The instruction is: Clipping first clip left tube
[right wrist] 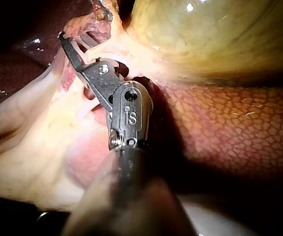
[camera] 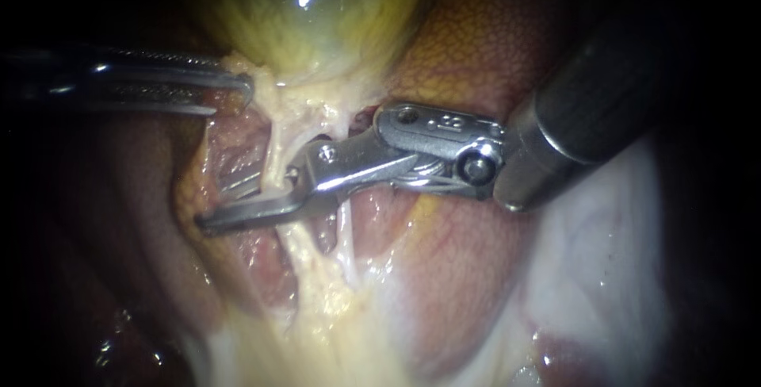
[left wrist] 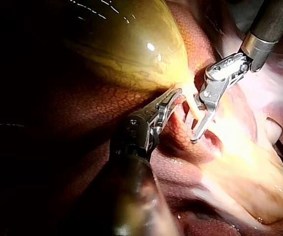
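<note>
In the endoscope view the left instrument (camera: 234, 95) comes in level, its pincer pinching the gallbladder (camera: 317, 22) at its pale neck and drawing it aside, so two strands stand out below: the thicker left tube (camera: 277, 157) and, just beside it, a thin right tube (camera: 346, 232). The right instrument (camera: 216, 206) reaches across from the liver (camera: 476, 46) side with its pincer spread. One blade lies in front of the left tube and the other shows dimly behind it, so the tube sits between them; whether a clip is loaded I cannot tell. To clip well, I judge that the far blade's tip should show clear past the tube before closing, and that the right tube and loose fat should be left outside the bite. In the left wrist view the left instrument (left wrist: 173, 98) is clamped where the gallbladder (left wrist: 127, 44) narrows, and the right instrument (left wrist: 200, 123) hangs just ahead of it, its blade crossing the left tube (left wrist: 191, 105) nearly square. That angle looks right, and steady pull from the left would hold the tube taut. In the right wrist view the right instrument (right wrist: 75, 42) has its spread tips in the pale tissue, near the liver and apart from the gallbladder. The tube itself is hard to pick out here. Close slowly, without twisting, and watch that nothing tents or tears.
</note>
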